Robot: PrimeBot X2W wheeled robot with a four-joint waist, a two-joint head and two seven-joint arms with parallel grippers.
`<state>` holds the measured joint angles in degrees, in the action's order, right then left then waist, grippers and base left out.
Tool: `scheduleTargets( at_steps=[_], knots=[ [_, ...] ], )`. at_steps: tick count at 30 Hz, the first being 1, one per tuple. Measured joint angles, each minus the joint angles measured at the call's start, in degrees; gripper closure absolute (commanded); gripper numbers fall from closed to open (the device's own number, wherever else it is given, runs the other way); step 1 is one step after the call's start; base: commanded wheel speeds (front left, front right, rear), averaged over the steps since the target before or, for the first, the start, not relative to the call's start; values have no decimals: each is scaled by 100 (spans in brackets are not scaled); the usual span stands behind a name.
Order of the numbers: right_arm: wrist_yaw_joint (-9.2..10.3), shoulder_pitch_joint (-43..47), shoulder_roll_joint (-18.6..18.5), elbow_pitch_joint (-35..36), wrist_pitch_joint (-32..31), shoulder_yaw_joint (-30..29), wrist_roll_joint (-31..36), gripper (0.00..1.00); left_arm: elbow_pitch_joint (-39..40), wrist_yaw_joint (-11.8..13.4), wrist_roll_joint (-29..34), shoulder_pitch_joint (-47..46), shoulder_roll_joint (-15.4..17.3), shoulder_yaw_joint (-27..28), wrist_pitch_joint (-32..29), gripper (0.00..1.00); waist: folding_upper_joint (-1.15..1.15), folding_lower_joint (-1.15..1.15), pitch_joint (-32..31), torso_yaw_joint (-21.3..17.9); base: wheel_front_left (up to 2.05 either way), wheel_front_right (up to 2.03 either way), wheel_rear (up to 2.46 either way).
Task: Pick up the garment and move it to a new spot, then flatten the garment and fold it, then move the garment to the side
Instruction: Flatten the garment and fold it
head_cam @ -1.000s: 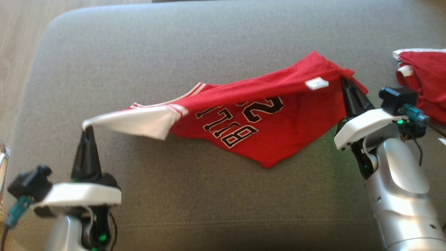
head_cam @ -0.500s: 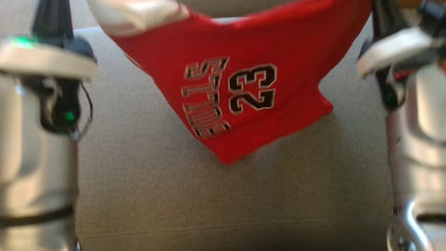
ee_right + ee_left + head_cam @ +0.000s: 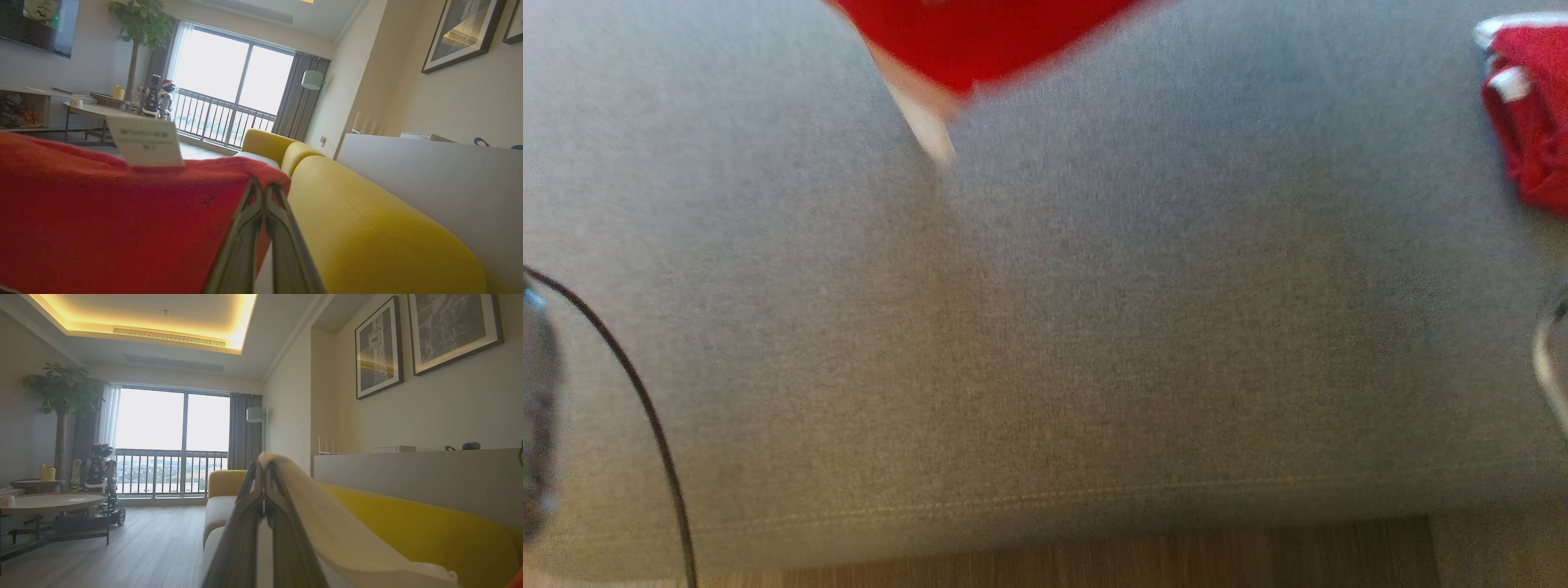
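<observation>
L claw [image 3: 264, 469] clenched on garment [image 3: 102, 220] white edge, R claw [image 3: 263, 187] clenched on red edge, hanging above grey cushion [image 3: 1045, 343]

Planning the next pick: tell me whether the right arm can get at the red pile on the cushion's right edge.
Probably not yet: the right pincer is shut on the lifted jersey. The red pile itself lies uncovered on the grey cushion.

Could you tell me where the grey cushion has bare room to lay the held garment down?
The wide middle of the grey cushion is bare, bordered by the hanging garment above, the black cable at the left and the front seam below. The upper right edge is crowded: a second red garment lies there.
</observation>
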<state>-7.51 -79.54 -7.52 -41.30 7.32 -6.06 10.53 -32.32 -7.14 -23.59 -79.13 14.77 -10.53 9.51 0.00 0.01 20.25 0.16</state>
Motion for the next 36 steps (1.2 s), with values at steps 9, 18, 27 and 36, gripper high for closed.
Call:
scheduleTargets(
  at_steps=[9,18,27,36],
  knots=[
    [0,-1346,-268,-233,639,97,779,100,405,-1,598,-1435,234,320,530,100,0,1,1174,5,0,0,0],
    [0,-389,-333,-1098,691,86,867,100,869,0,-119,947,-396,377,534,100,0,2,1694,349,0,0,0],
    [0,1011,-477,-1534,716,-166,641,100,1870,-1,-754,3442,-252,-268,527,100,0,-1,1093,478,0,0,0],
    [0,3034,-370,-1056,714,-204,145,100,2476,-1,-1222,6294,54,-532,521,100,0,-2,104,426,0,0,0]
  ],
)
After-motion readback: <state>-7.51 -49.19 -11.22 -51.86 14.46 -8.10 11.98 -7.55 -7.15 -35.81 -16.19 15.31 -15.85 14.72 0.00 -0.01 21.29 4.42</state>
